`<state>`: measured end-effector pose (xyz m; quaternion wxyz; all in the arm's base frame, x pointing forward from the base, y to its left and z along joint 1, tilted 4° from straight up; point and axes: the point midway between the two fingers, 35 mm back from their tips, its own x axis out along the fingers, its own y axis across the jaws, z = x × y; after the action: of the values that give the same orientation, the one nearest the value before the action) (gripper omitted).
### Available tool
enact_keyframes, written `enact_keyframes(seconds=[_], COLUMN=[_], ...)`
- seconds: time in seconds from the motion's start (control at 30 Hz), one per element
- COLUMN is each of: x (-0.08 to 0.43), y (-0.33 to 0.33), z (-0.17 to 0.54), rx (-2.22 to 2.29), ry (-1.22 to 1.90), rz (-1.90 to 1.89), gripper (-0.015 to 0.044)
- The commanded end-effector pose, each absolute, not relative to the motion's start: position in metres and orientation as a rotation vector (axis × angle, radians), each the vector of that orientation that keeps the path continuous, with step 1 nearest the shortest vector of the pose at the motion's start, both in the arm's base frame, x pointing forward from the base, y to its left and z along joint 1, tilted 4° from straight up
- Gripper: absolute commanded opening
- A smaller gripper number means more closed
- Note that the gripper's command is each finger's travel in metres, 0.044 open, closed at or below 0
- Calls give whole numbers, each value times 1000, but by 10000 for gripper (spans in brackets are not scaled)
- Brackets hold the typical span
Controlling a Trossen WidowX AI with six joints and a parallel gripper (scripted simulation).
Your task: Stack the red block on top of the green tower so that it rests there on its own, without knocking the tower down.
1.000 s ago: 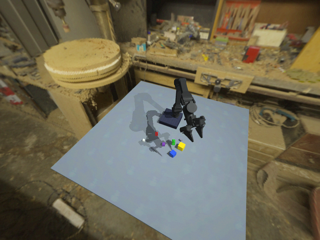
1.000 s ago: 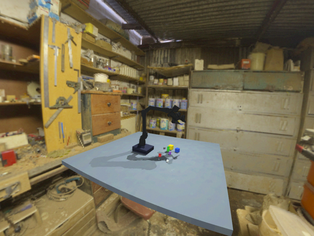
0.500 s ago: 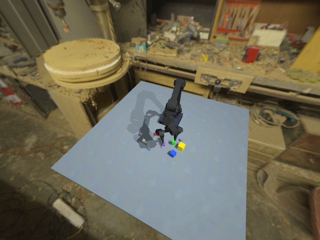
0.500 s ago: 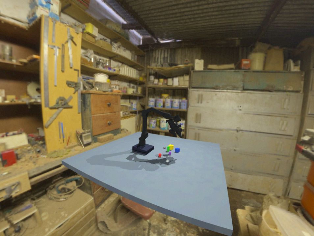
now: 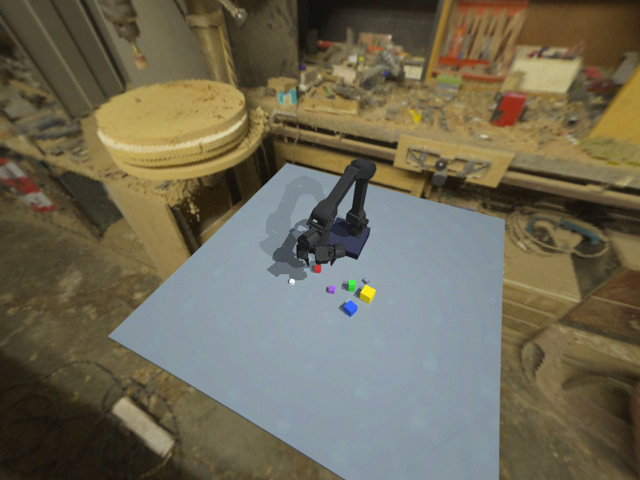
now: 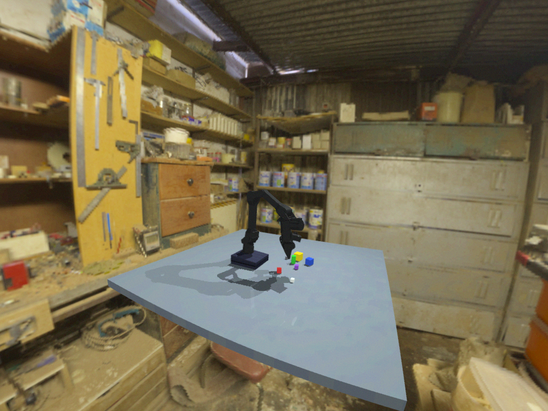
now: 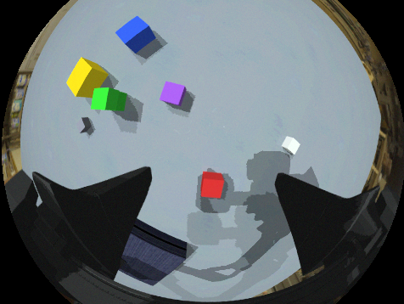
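The gripper hangs above the blue-grey table with its two dark fingers pointing downward, spread to their widest, and there is nothing between them. In the wrist view the red block lies on the table directly under the gap between the fingers, nearly in the middle and a little nearer to the left one, and it touches neither of them. The block is a cube, so it has no long axis; it sits flat on one face, and its edges are turned only slightly against the line that joins the two fingers. In the top view the same red block shows just below the claw tips, close to the arm's dark base. The green tower stands further forward and to the left of the claw, well apart from the red block; in the wrist view it looks like a longer green body leaning sideways, but from the exterior view the green tower is upright, taller than wide. Just beside it stands a yellow block, beyond that a blue block, and a purple block lies between the tower and the red block. A small white block lies ahead of the right finger.
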<state>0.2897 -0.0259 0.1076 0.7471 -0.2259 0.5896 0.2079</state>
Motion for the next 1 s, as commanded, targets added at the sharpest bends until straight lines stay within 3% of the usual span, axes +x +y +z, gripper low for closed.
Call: enact_keyframes(seconds=[0.0, 0.97], x=[266, 268], y=[-49, -56], z=[93, 37], rx=[-444, -423], ry=[1395, 1428], rz=[424, 413], gripper=[440, 440])
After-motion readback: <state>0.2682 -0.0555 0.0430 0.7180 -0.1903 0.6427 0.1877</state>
